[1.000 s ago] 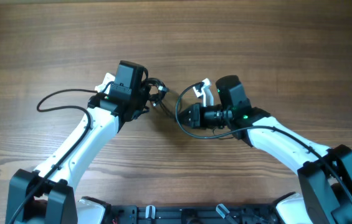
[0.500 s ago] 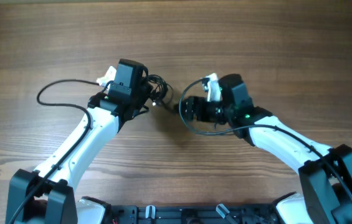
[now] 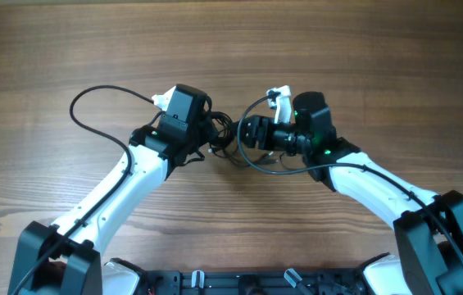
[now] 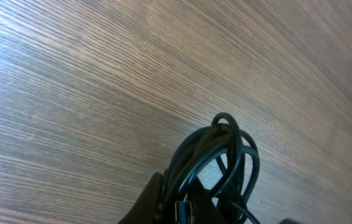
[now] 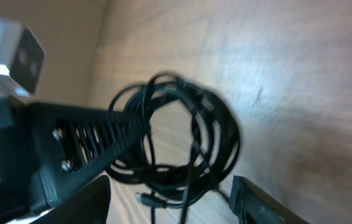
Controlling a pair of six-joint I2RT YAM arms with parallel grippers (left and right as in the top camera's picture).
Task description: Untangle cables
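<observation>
A wooden table (image 3: 67, 49) with straight grain fills every view. On it the 2 white arms reach in from the near edge, the left arm (image 3: 124, 184) slanting up to the right and the right arm (image 3: 379, 184) slanting up to the left, so that their black heads meet near the middle of the table. A thick black arm cable (image 3: 92, 97) arcs out in a wide loop on the left arm's outer side. The left gripper (image 3: 209, 131) points right and the right gripper (image 3: 247, 135) points left, the 2 facing each other just apart. The left gripper's jaws are pressed together on the cables (image 3: 224, 139), a small bundle of thin black cords sitting between the 2 grippers. In the left wrist view the cables (image 4: 222, 149) rise from between that gripper's fingers as a tight fan of overlapping loops above the wood. In the right wrist view the cables (image 5: 188, 137) hang as a round coil off the left gripper's ribbed black finger, while the right gripper's own fingers (image 5: 256, 198) stand spread wide at the bottom corners, with the coil just ahead of them and not gripped. What looks like a small plug end (image 5: 141, 198) dangles at the coil's lower edge, too blurred to make out further.
</observation>
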